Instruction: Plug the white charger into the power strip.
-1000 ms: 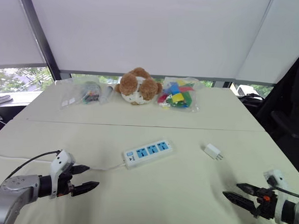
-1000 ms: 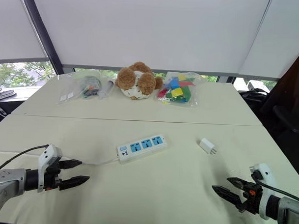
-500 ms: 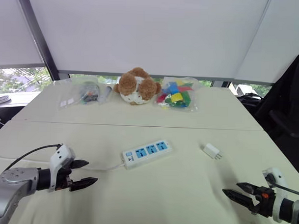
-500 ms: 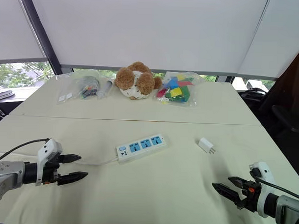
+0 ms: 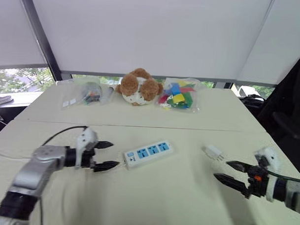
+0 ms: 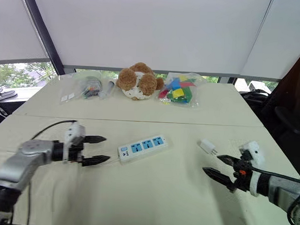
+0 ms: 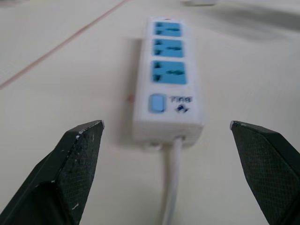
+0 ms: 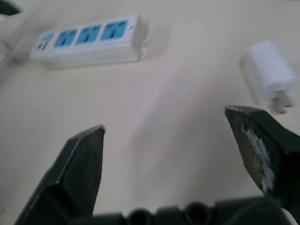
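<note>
**Both claws spread, charger loose on the table**

Cream table [image 5: 186,207], a seam line running across it. At the far edge, a brown and white plush bear [image 5: 137,86]. On its right, a clear bag of coloured blocks [image 5: 177,98]; on its left, a clear bag of small items [image 5: 89,94].

White power strip [image 5: 148,153] lies flat near mid-table, angled, with three blue sockets facing up and a blue switch at its cable end. Its white cable [image 7: 171,187] leaves that end toward the robot's left.

Left gripper [image 5: 114,154]: fingers spread wide, holding nothing. It points at the strip's cable end, just short of it and not touching. In the left wrist view the two fingertips stand either side of that end.

Right gripper [image 5: 221,170]: fingers also spread, holding nothing, low over the table near the charger and apart from it.

White charger [image 5: 213,152] lies on its side on the table, well right of the strip, unplugged. Its prongs point away from the strip.
</note>
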Tool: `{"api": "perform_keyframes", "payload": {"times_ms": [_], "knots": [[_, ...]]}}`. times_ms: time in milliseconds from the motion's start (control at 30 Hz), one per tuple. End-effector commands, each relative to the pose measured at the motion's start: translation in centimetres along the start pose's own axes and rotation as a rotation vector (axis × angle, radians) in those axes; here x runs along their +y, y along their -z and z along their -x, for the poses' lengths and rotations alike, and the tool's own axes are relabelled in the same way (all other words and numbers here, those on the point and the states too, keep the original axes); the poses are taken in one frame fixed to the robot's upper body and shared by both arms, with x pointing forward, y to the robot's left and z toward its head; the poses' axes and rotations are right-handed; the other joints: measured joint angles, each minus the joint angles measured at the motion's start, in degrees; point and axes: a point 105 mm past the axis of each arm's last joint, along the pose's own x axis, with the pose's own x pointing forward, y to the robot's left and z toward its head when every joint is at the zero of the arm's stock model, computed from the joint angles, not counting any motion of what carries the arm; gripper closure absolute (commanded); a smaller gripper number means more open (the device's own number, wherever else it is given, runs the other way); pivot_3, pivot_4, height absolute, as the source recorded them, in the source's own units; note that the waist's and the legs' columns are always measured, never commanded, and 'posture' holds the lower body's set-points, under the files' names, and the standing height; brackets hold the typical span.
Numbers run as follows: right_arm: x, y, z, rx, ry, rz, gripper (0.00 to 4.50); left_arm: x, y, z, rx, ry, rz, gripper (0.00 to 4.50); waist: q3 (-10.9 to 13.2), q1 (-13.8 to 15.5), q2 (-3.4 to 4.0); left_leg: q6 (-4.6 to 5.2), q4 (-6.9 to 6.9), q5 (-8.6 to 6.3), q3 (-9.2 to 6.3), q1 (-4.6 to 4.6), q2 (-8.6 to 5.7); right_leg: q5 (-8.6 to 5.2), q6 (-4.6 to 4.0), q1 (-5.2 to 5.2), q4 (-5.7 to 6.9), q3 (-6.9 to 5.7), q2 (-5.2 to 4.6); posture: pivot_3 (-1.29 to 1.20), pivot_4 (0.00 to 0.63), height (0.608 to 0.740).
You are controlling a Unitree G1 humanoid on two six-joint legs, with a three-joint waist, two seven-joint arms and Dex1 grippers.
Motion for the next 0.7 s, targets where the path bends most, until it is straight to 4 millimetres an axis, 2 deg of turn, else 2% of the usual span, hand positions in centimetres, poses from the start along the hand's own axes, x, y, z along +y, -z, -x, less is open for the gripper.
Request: {"api": "perform_keyframes", "payload": {"times_ms": [33,300,567,633,700], "knots": [[2.0,-0.4,-0.5,0.036,-0.069,0.008,0.1,0.4,0.1,-1.8,-0.032,0.027,-0.045,0.02,0.0,0.0,-0.01,0.0,0.0,0.0,-0.01,-0.02,-0.01,0.06,0.1,-0.02,0.0,0.0,0.0,0.0,0.15,0.739],[3.1,-0.3,-0.1,0.081,-0.05,0.015,0.1,0.1,1.4,-5.2,-0.061,0.067,-0.088,0.02,0.0,0.0,0.0,0.01,0.04,0.0,-0.04,-0.05,-0.01,0.07,0.13,-0.03,0.01,0.0,0.0,0.0,0.15,0.739],[2.9,-0.2,0.5,0.1,-0.029,0.024,0.1,0.1,2.4,-6.5,-0.083,0.064,-0.066,0.02,0.0,0.1,0.02,0.01,0.26,0.0,-0.04,-0.05,-0.01,0.08,0.14,0.06,0.04,0.0,0.0,0.0,0.15,0.739],[2.9,-0.3,0.7,0.102,-0.029,0.026,0.0,0.1,2.5,-6.7,-0.098,0.062,-0.061,0.58,0.0,0.2,0.02,0.01,0.35,0.0,-0.06,-0.07,-0.01,0.08,0.13,0.08,0.08,-0.01,-0.01,0.0,0.15,0.739],[2.7,-0.4,0.7,0.105,-0.026,0.029,0.0,0.2,2.4,-6.8,-0.108,0.059,-0.059,1.35,0.0,0.2,0.02,0.01,0.43,-0.01,-0.07,-0.09,-0.01,0.07,0.13,0.1,0.09,-0.01,-0.01,0.0,0.15,0.739]]}}
